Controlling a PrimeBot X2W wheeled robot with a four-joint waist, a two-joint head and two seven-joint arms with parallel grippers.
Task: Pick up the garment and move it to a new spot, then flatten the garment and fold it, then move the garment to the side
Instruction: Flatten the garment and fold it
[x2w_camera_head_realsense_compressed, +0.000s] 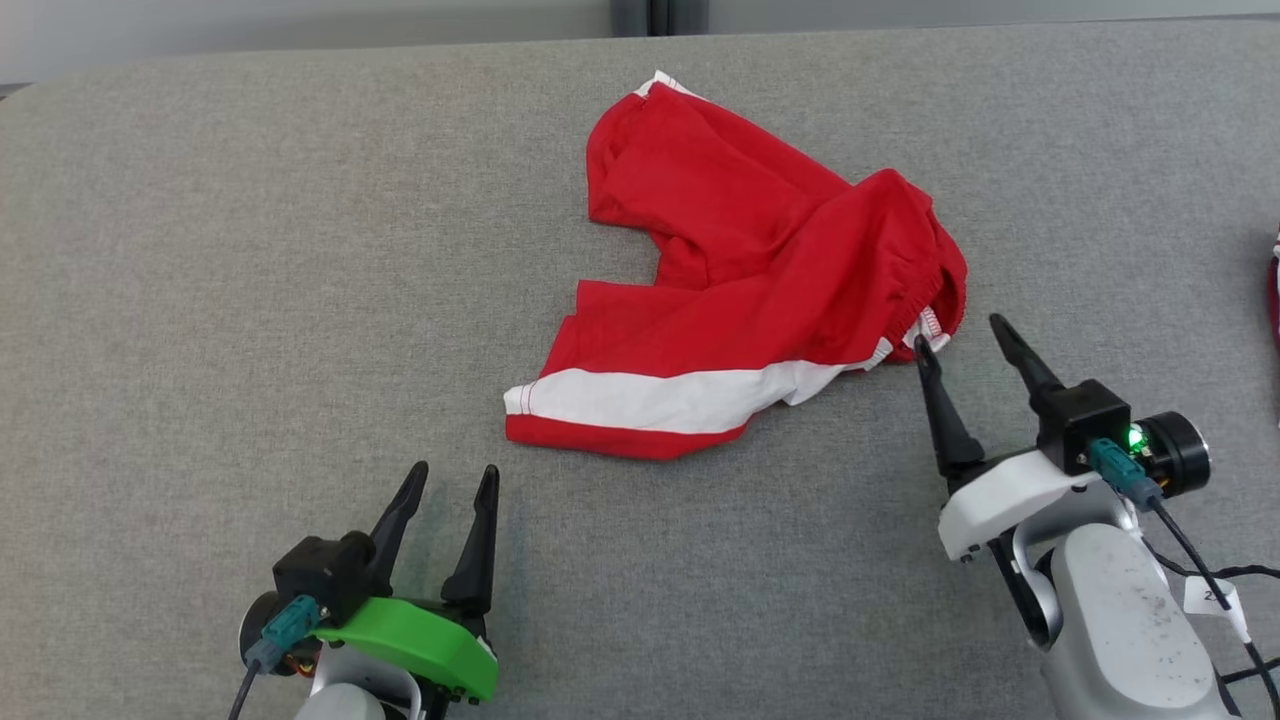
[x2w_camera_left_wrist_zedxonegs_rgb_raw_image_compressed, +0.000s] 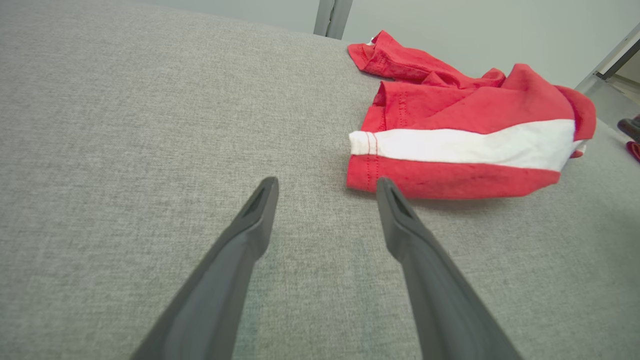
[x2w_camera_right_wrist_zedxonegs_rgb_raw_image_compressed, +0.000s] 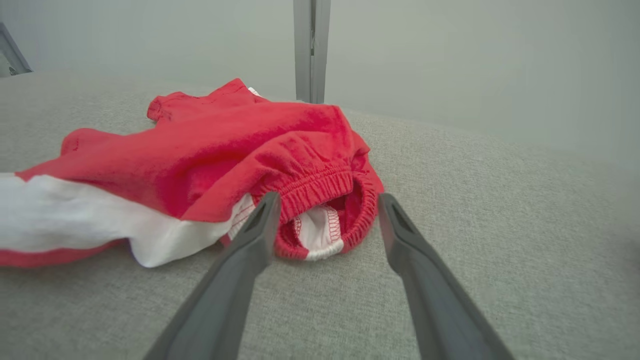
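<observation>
The grey fabric-topped bench (x2w_camera_head_realsense_compressed: 200, 300) takes up nearly the whole head view, running from the bottom edge up to a pale wall at the top. The garment (x2w_camera_head_realsense_compressed: 760, 270), a pair of red shorts with a broad white stripe, lies just right of centre in a loose, rumpled heap. One leg points to the upper middle of the frame, the striped leg runs toward the lower middle, and the gathered elastic waistband bunches at the right.

The right gripper (x2w_camera_head_realsense_compressed: 958, 333) sits at the lower right with its fingers (x2w_camera_head_realsense_compressed: 940, 420) spread wide and holding nothing. Their tips are right at the waistband, the inner one touching it or just beside it; I cannot tell which. The left gripper (x2w_camera_head_realsense_compressed: 455, 467) is at the lower left, fingers likewise parted and empty, near the striped hem but apart from it.

A small red item (x2w_camera_head_realsense_compressed: 1275, 290) is cut off at the right edge and too little of it shows to identify.

As I judge it, the garment rests on the bench, crumpled, with no grip on it. It is neither flattened nor folded, so smoothing, folding and the final move to the side all remain.
</observation>
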